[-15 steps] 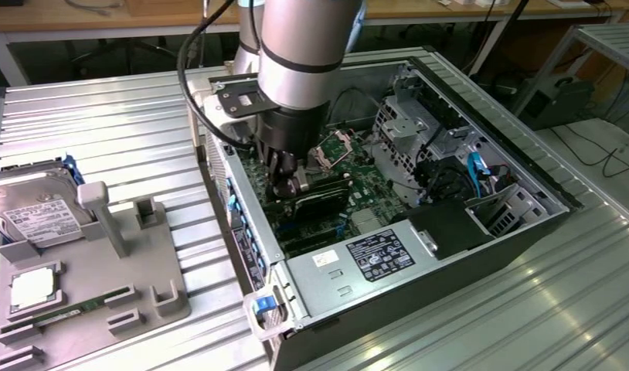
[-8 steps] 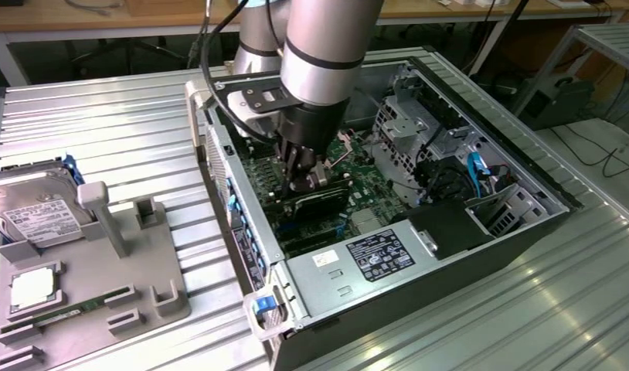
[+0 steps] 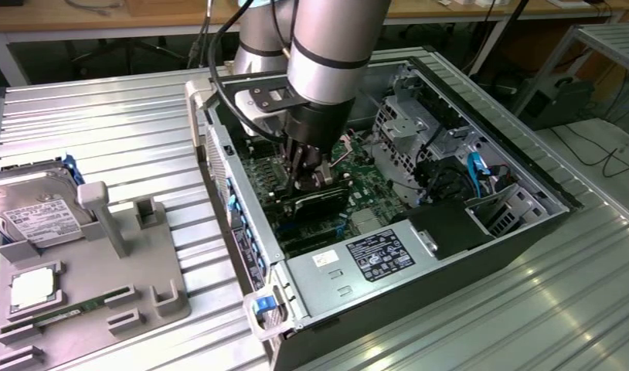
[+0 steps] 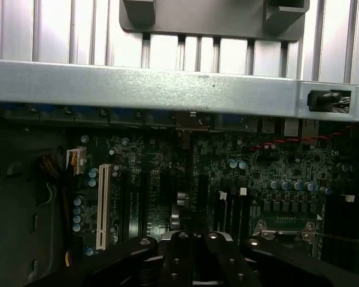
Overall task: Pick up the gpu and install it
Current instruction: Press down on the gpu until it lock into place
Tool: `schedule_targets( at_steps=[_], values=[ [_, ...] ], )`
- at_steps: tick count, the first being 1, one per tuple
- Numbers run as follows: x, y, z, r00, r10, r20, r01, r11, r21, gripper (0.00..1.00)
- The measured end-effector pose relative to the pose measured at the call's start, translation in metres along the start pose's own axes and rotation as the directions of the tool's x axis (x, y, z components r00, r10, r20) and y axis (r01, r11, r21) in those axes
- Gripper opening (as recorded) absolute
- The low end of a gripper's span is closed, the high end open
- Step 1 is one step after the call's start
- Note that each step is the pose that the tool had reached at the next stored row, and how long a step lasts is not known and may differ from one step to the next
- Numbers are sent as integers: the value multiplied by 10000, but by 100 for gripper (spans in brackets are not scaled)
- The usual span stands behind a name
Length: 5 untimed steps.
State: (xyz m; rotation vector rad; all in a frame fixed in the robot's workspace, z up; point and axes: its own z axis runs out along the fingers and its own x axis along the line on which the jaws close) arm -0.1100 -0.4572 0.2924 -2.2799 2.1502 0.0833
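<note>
Illegible print on power supply label (image 3: 379,255), hard drive label (image 3: 36,219).

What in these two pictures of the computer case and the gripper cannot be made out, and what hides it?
- Exterior view: whether the gpu sits in its slot; the gripper and arm cover its top.
- Wrist view: the card beneath the gripper is cut off by the picture edge.
- Exterior view: the hard drive label text is too small to read.

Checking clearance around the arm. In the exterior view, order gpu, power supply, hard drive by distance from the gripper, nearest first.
1. gpu: black card at the gripper, over the motherboard.
2. power supply: labelled silver box at the case's near end.
3. hard drive: outside the case, on the exterior view's left.
</note>
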Motion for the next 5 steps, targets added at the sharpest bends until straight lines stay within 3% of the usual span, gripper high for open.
schedule_targets(
  at_steps=[5],
  values=[
    [0,0,0,10000,1,0,-1,10000,0,11]
  ],
)
